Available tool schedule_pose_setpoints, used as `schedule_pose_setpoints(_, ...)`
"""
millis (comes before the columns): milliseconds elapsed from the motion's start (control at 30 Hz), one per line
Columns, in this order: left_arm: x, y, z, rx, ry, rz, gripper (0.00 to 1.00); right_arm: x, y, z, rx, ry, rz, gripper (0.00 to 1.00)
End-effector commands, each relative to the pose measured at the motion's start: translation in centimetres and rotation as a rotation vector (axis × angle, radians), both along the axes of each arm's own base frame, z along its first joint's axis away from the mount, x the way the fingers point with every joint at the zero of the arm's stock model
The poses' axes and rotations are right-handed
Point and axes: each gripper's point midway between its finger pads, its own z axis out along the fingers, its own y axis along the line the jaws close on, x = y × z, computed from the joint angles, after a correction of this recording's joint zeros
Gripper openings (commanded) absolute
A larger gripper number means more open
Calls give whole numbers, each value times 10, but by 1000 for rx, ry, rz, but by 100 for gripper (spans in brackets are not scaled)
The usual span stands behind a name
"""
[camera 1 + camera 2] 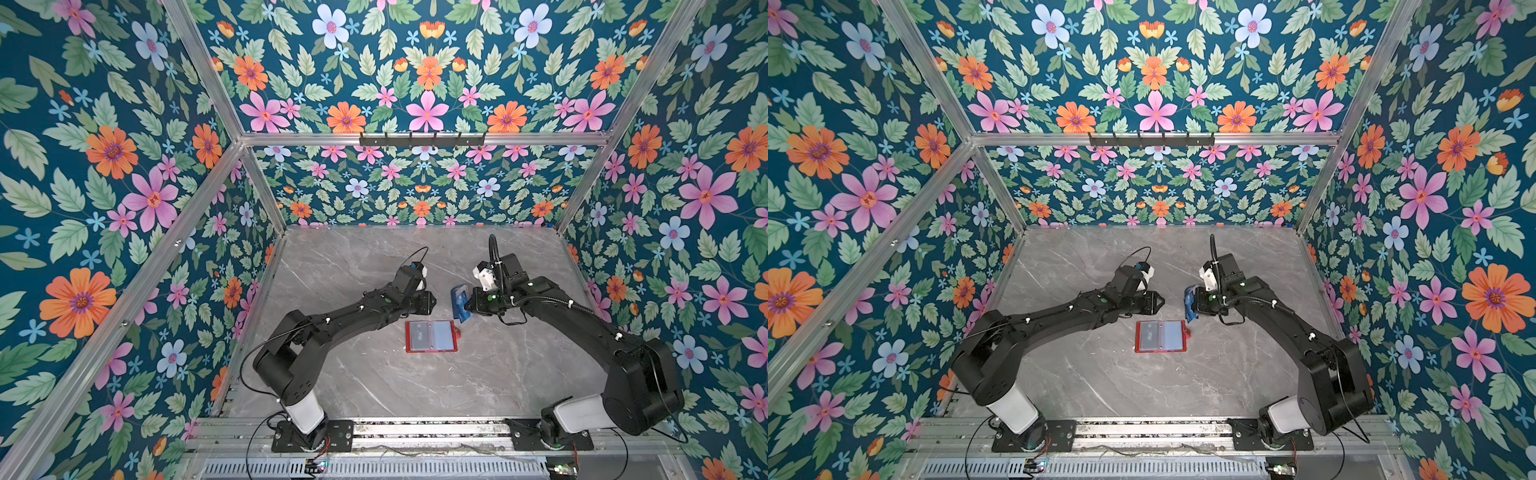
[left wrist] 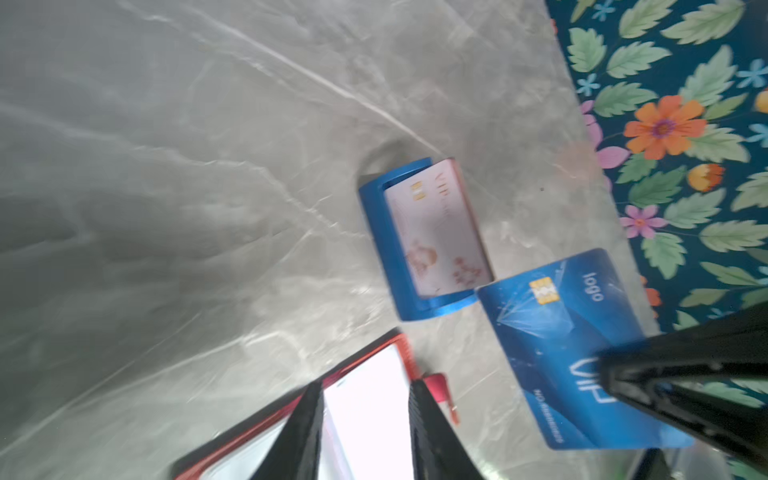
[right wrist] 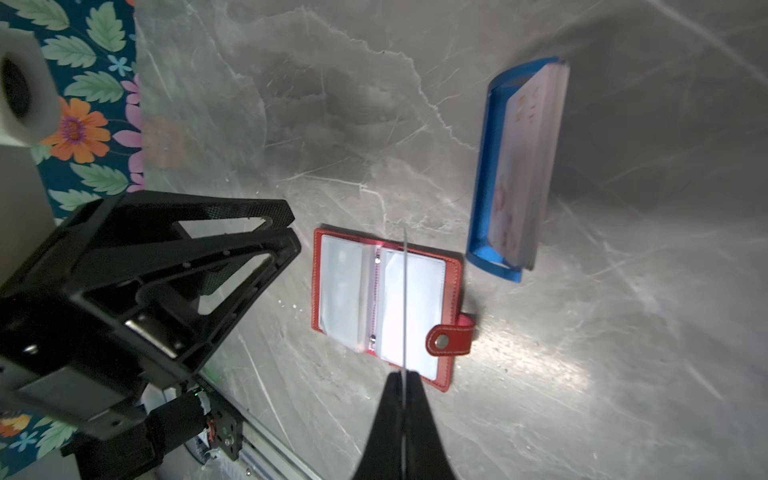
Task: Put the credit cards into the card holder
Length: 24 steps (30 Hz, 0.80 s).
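Closest to the right wrist camera, the right gripper (image 3: 404, 380) had its jaws pinched tight on a blue card (image 2: 569, 332) marked VIP. From that wrist the card showed edge-on, as a thin line crossing the card holder (image 3: 386, 307). The card was held up off the table (image 1: 415, 395), just beside the blue stand (image 2: 409, 249). That red holder lay spread flat between the two arms, its snap strap (image 3: 451, 338) flung out to one side. One clear sleeve seemed already to carry a dark card (image 1: 420, 335) with pale lettering in both top views (glare washed the plastic out in the wrist views, so I would not swear to it). The neighbouring sleeve looked empty. The left gripper (image 2: 368, 419) hovered close over the holder, jaws partly apart and nothing between them. At least one pale card (image 2: 436, 224) leaned in the stand just beyond the holder. By my reckoning the job was barely under way: perhaps one card filed, one in the air needing to be slid into a sleeve, and the stand's remainder not yet drawn.
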Motion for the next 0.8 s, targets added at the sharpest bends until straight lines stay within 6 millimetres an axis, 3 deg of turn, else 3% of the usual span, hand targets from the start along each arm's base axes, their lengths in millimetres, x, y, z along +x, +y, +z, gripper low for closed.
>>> schedule_pose_setpoints(0, -7, 31, -12, 86, -23, 52, 37, -2, 18, 6, 93, -24, 29, 0)
schedule_pose_setpoints(167, -29, 59, -36, 91, 20, 78, 37, -12, 33, -8, 116, -2, 51, 0)
schedule_pose_setpoints(300, -44, 66, -48, 54, 44, 77, 38, -17, 42, -20, 137, 17, 57, 0)
schedule_pose_setpoints(767, -59, 63, -68, -26, 103, 61, 38, -29, 58, -52, 157, 95, 77, 0)
